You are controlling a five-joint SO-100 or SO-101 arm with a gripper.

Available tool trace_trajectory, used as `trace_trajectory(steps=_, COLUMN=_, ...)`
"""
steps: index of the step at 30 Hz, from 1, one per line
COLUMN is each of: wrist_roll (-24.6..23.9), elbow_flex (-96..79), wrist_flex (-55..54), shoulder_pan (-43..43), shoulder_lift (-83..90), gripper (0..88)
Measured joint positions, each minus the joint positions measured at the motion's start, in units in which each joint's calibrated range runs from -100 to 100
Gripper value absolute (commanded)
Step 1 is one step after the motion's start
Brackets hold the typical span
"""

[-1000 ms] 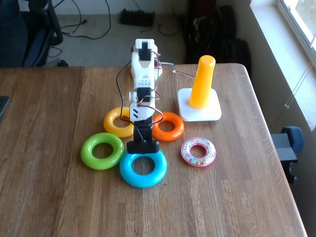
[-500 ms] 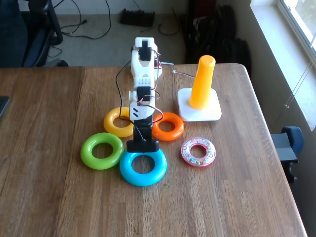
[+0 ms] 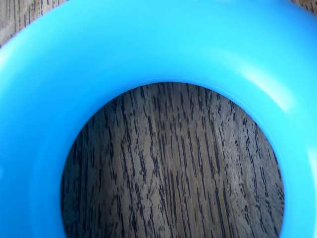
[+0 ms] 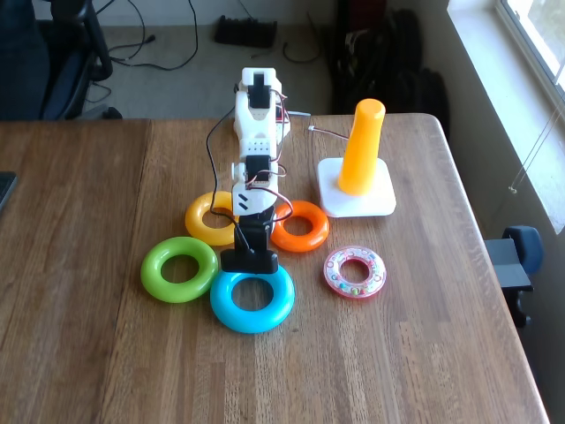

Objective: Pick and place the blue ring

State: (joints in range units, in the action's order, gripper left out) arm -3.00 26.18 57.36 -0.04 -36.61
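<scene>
The blue ring [image 4: 252,323] lies flat on the wooden table [image 4: 397,353], in front of the arm. My black gripper [image 4: 249,265] is lowered onto the ring's far rim, and its fingertips are hidden against the plastic, so I cannot tell how the jaws stand. Up close in the wrist view, the glossy blue ring [image 3: 148,44] arcs around bare wood grain [image 3: 173,163] seen through its hole, with no fingers in the picture.
A green ring [image 4: 152,272] touches the blue ring's left side. A yellow ring [image 4: 199,216] and an orange ring [image 4: 302,244] flank the arm. A small pink transparent ring [image 4: 335,274] lies to the right. An orange peg [image 4: 364,146] stands on a white base [image 4: 380,205] at the back right.
The gripper has shifted slightly left, and the blue ring slid left with it. The green ring beside it has also been nudged a little to the left.
</scene>
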Motion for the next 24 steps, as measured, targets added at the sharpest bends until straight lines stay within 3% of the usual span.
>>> trace_trajectory(steps=13, wrist_roll=-0.34, elbow_flex=9.08, wrist_flex=2.62, shoulder_pan=0.08, shoulder_lift=-0.56, gripper=2.3)
trace_trajectory(steps=24, wrist_roll=-0.39, elbow_flex=19.23, wrist_flex=14.37, shoulder_pan=-2.84, shoulder_lift=-0.8, gripper=2.3)
